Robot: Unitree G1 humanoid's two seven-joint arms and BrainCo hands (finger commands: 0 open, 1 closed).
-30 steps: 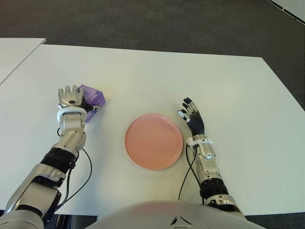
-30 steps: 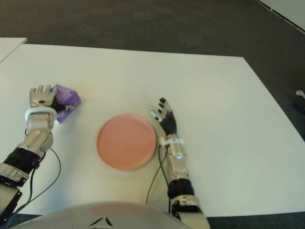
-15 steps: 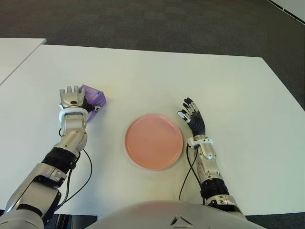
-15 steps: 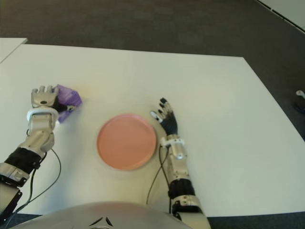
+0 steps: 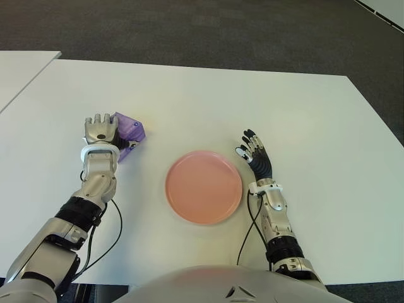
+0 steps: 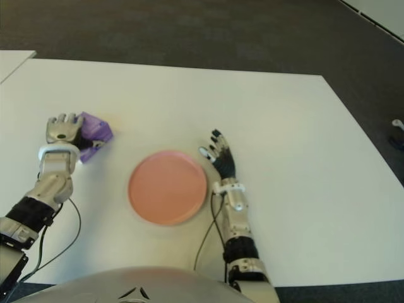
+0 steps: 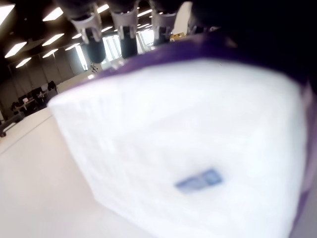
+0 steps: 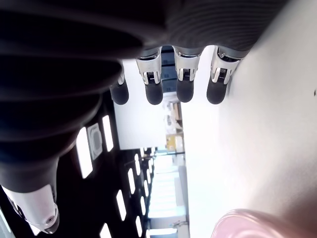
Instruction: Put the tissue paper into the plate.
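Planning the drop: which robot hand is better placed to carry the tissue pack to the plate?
The left robot hand: it is already at the purple tissue pack, left of the pink plate. The right robot hand is open and empty beside the plate's right edge.

A smooth, matt white tabletop fills mid-frame beneath dark, rough-textured carpet along the top. At centre lies a round pink plate with a soft satin sheen. At left, a purple, glossy plastic-wrapped tissue pack shows dimpled white paper through its wrap.
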